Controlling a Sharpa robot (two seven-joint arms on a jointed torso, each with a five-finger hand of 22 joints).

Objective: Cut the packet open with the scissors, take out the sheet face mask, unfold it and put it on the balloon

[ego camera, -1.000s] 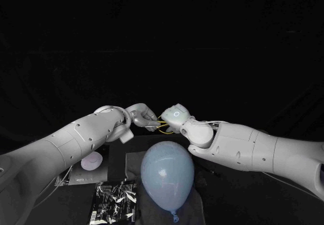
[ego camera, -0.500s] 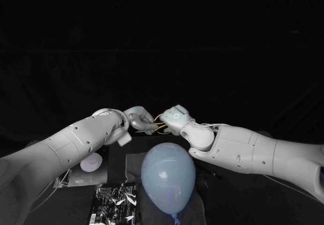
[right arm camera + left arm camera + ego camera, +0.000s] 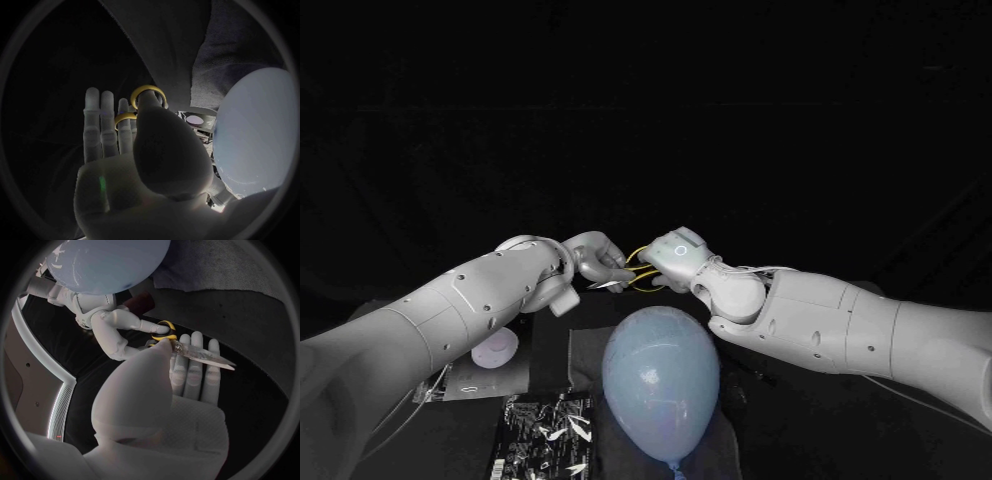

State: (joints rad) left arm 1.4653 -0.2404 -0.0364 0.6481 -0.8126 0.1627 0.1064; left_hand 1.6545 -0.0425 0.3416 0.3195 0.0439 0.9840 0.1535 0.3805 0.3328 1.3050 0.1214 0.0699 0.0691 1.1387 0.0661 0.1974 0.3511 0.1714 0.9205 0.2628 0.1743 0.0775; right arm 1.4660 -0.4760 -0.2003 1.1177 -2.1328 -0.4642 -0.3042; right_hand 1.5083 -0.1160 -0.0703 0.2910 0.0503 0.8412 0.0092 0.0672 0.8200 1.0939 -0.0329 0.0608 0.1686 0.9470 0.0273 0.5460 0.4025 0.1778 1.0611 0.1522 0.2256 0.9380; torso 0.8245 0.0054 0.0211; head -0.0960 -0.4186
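Note:
Over the far table both hands meet on the yellow-handled scissors (image 3: 640,268). My left hand (image 3: 596,260) pinches the shut blades (image 3: 205,354) between its thumb and flat fingers. My right hand (image 3: 678,252) has its thumb and a finger through the yellow loops (image 3: 148,94). The pale blue balloon (image 3: 658,373) lies lengthwise on a grey cloth (image 3: 583,335) below the hands, knot toward me, and shows again as the balloon (image 3: 107,262) and the balloon (image 3: 256,135). The black foil packet (image 3: 545,428) lies flat at the balloon's left, near the front edge.
A small round white object (image 3: 495,348) sits on a pale sheet (image 3: 476,375) left of the cloth, under my left forearm. The grey cloth (image 3: 212,267) reaches past the balloon. Black backdrop lies beyond the hands.
The two hands have drawn slightly apart, so more of the yellow handles shows between them. Balloon and packet have not moved.

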